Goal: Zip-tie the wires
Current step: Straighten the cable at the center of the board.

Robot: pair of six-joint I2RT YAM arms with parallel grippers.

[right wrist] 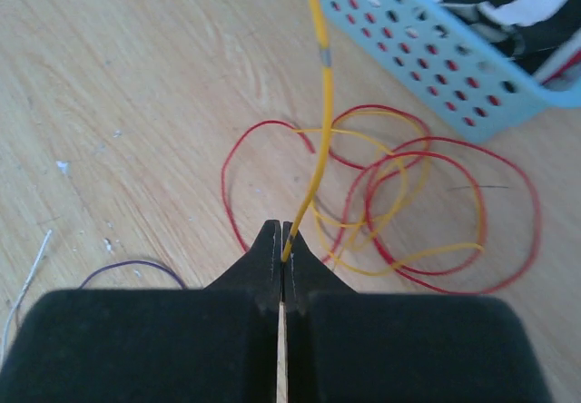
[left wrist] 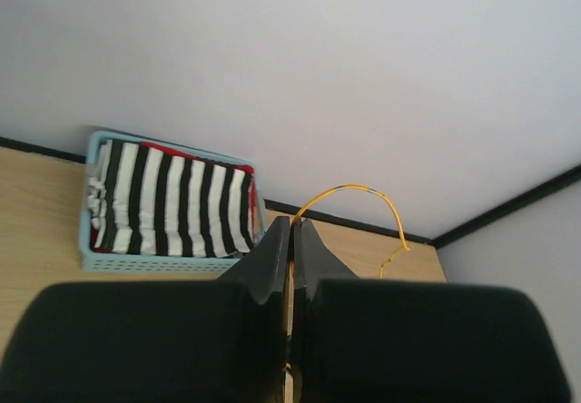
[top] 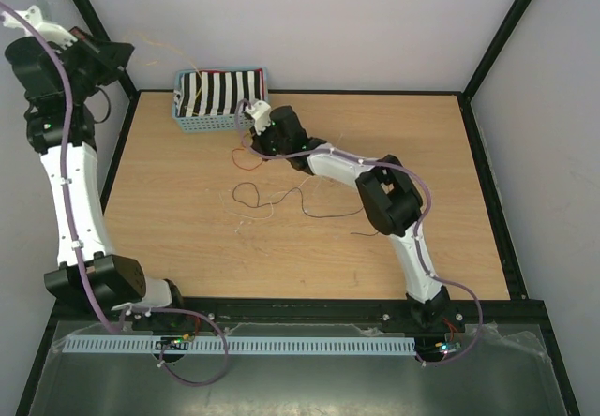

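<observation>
The wires lie loose on the wooden table: red and yellow loops [right wrist: 399, 203] beside the basket, a red loop [top: 247, 158], a dark-brown loop [top: 246, 191] and a black strand [top: 328, 212] further forward. My right gripper [right wrist: 284, 250] [top: 251, 116] is low by the basket's near right corner, shut on a yellow wire [right wrist: 320, 85] that rises out of its tips toward the basket. Raised at the far left, my left gripper [left wrist: 292, 226] [top: 112, 55] is shut on a yellow wire [left wrist: 363, 187] that arcs up from its tips and hangs down to the right.
A light-blue perforated basket [top: 202, 124] [right wrist: 427, 58] [left wrist: 136, 260] holding black-and-white striped cloth stands at the table's back left. A thin purple strand [right wrist: 127, 265] and a white strand [right wrist: 27, 280] lie near the right gripper. Black frame rails border the table.
</observation>
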